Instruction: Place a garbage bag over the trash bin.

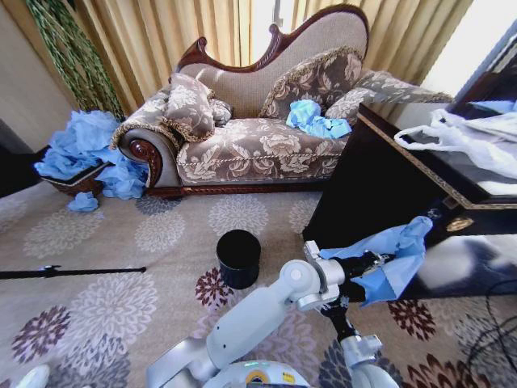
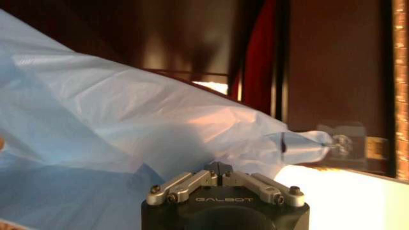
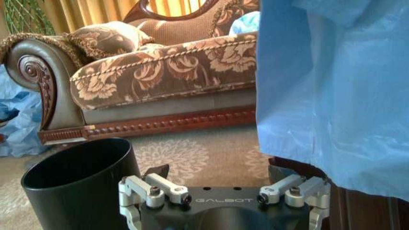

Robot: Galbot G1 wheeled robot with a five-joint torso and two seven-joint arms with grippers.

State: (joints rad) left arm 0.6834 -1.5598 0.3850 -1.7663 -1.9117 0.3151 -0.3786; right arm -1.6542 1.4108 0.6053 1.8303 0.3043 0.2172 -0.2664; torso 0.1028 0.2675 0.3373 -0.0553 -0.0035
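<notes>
Floral carpet (image 1: 161, 234) in brown and cream covered the floor, and at its far side stood the sofa (image 1: 258, 141), upholstered in a flowered fabric with a carved dark wooden frame, a few crumpled blue bags lying on its seat. To the sofa's left a heap of blue bags (image 1: 85, 153) spilled over a low basket onto the floor. On the robot's right stood a dark wooden cabinet (image 1: 380, 186) with a gold-trimmed edge, and a white translucent plastic bag (image 1: 468, 141) lay on its top. The trash bin (image 1: 239, 258), black and round, stood upright on the carpet in front of the robot, its mouth bare, with the garbage bag well apart from it. The garbage bag (image 1: 396, 255), light blue and crinkly, hung in the air to the right of the bin, in front of the cabinet's face. The left gripper (image 1: 373, 265), reached across to the right, was clenched on the garbage bag, its fingers pressed together in the left wrist view with the blue plastic draped just beyond them. The right gripper (image 3: 221, 184) sat low near the bin with its fingers spread apart and nothing between them, the bin just beside it and the hanging bag close on its other side.
</notes>
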